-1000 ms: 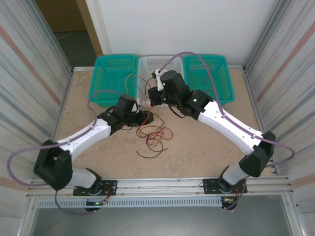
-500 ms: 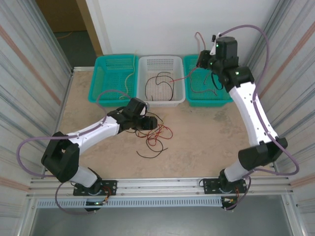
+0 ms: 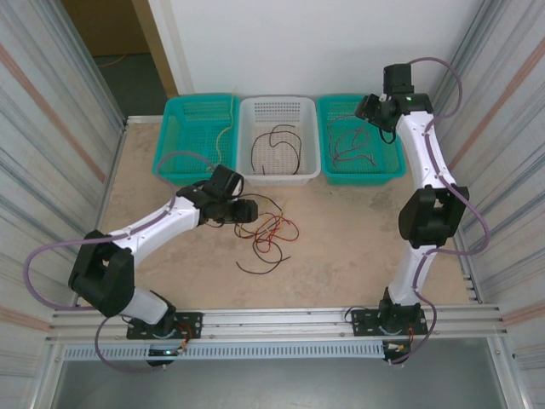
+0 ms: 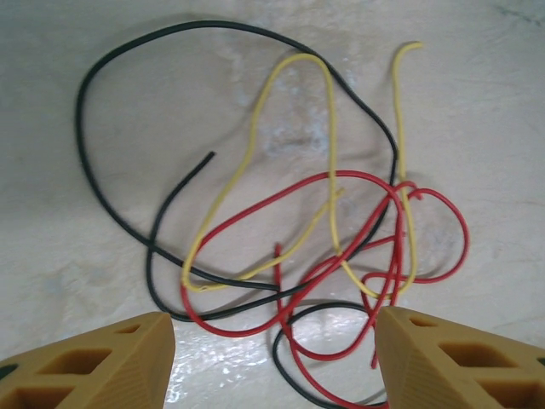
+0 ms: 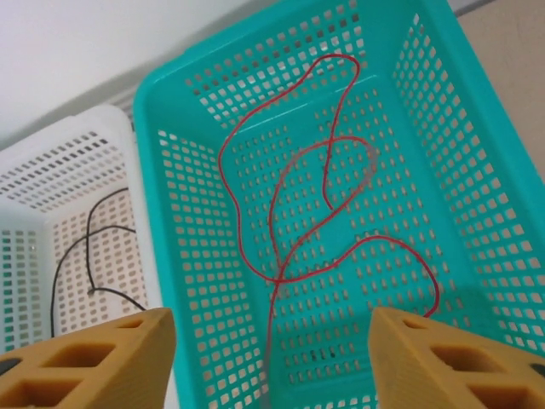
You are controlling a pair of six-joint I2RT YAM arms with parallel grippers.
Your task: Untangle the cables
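Top external: cables (image 3: 268, 232), red, black and pale yellow, tangled on the table (image 3: 358, 247) just beside the left gripper (image 3: 249, 210); right gripper (image 3: 368, 106) over the right teal basket (image 3: 362, 177). Left wrist: left gripper (image 4: 274, 341), jaws spread wide and empty, above the cables (image 4: 341, 175). Right wrist: right gripper (image 5: 272, 349), jaws apart and empty, above the right teal basket (image 5: 460, 128) holding red wire (image 5: 277, 278); adjoining white basket (image 5: 51, 162) holds black wire (image 5: 91, 256).

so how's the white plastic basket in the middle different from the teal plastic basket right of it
The white perforated plastic basket holds a thin black cable; the teal perforated plastic basket holds thin red cables. The white one sits mid-row; the teal one ends the row, under the open right gripper. Both are rectangular and mesh-walled.
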